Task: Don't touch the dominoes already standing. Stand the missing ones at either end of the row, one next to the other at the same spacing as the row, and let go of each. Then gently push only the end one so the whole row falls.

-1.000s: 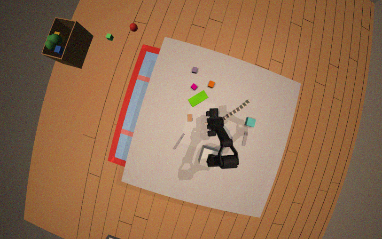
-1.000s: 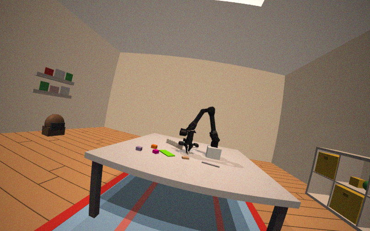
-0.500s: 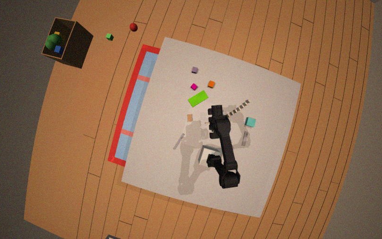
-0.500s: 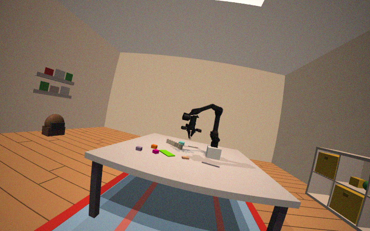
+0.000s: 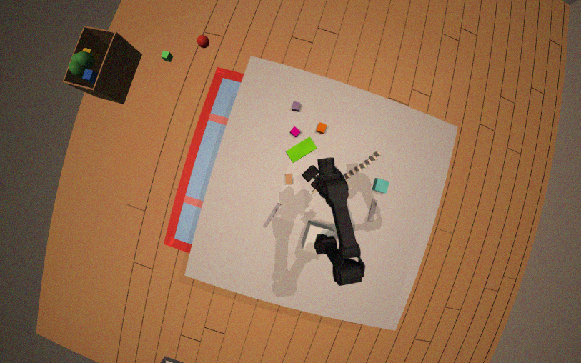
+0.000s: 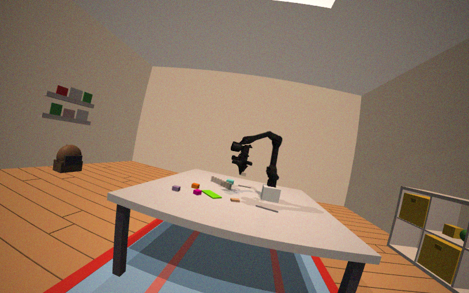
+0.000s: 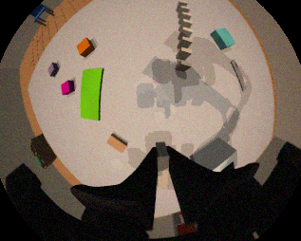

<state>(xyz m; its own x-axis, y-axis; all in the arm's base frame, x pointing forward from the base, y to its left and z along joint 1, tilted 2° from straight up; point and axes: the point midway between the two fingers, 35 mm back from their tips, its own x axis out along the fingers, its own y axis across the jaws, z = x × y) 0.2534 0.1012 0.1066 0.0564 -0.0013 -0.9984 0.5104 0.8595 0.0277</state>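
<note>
Several beige dominoes [image 5: 361,165] [image 6: 221,182] [image 7: 183,37] stand in a straight, evenly spaced row. The arm covers part of the area by the row's near end in the top view. My gripper [image 6: 242,172] [image 7: 160,150] is shut on one domino [image 7: 161,154], which shows as a small light piece under the fingertips in the exterior view. The gripper hangs well above the table, off the row's near end, between the row and the peach block. The held domino is clear of the table and of the row. I see no other loose domino.
A green plate [image 5: 301,149] [image 7: 91,94], a peach block [image 5: 288,178] [image 7: 117,142] and orange [image 5: 321,128], magenta [image 5: 294,131] and purple [image 5: 295,106] cubes lie left of the row. A teal cube [image 5: 381,185], two grey bars [image 5: 272,215] [image 5: 372,210] and a pale box [image 6: 270,194] are also there.
</note>
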